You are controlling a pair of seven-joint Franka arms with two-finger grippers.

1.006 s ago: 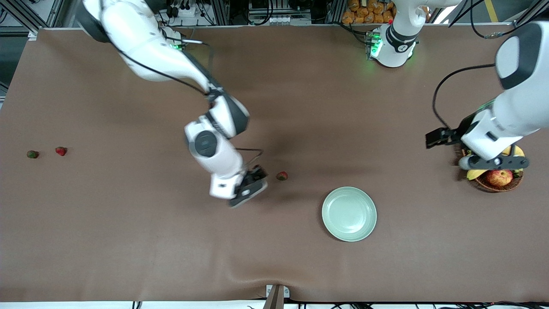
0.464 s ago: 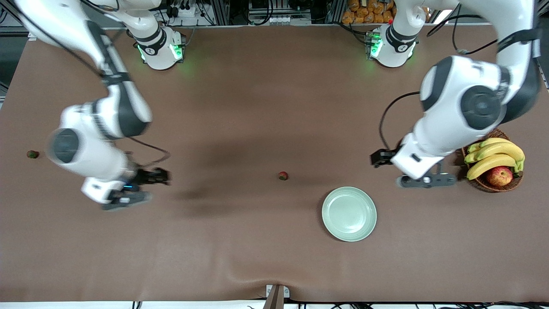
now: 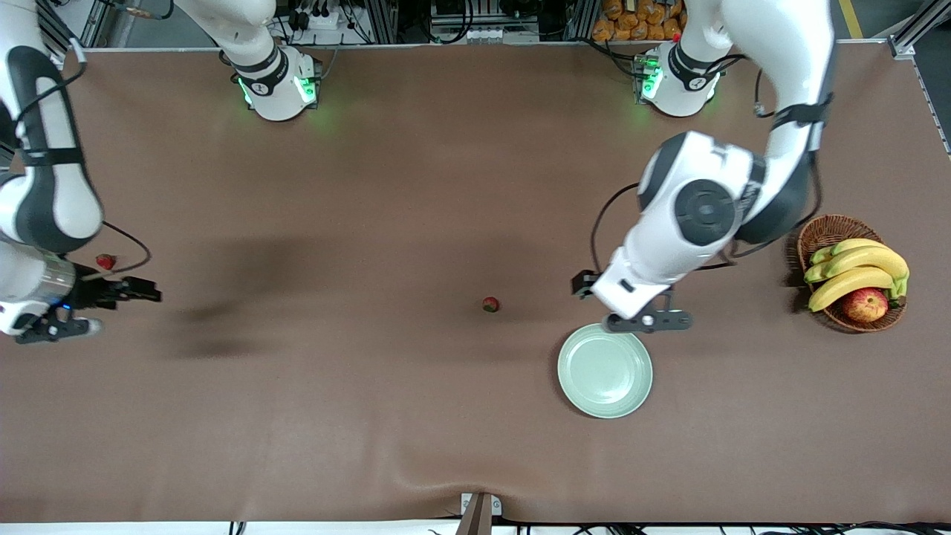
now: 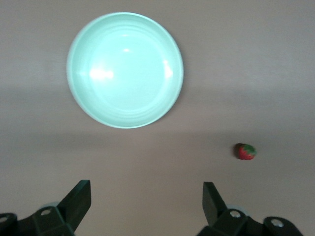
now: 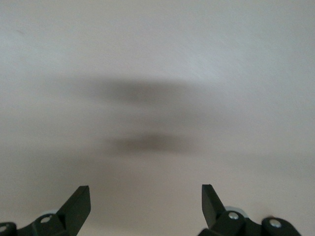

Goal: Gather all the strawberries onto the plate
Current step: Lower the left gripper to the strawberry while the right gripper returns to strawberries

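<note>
A pale green plate (image 3: 605, 370) lies on the brown table, also seen whole in the left wrist view (image 4: 125, 70). One red strawberry (image 3: 489, 304) rests on the cloth beside the plate, toward the right arm's end (image 4: 245, 151). Another strawberry (image 3: 105, 261) lies at the right arm's end of the table. My left gripper (image 3: 648, 321) hangs open over the plate's rim, its jaws (image 4: 146, 196) empty. Close to that second berry, my right gripper (image 3: 52, 328) is open over bare cloth (image 5: 145, 194), and no berry appears in its wrist view.
A brown wicker basket (image 3: 825, 230) with bananas (image 3: 854, 267) and a red-yellow apple (image 3: 865, 305) stands at the left arm's end of the table. Both arm bases stand along the table edge farthest from the front camera.
The right arm swept from beside the middle strawberry to its own end of the table, now covering a dark berry there. The left arm swung from over the basket to the plate's rim.
</note>
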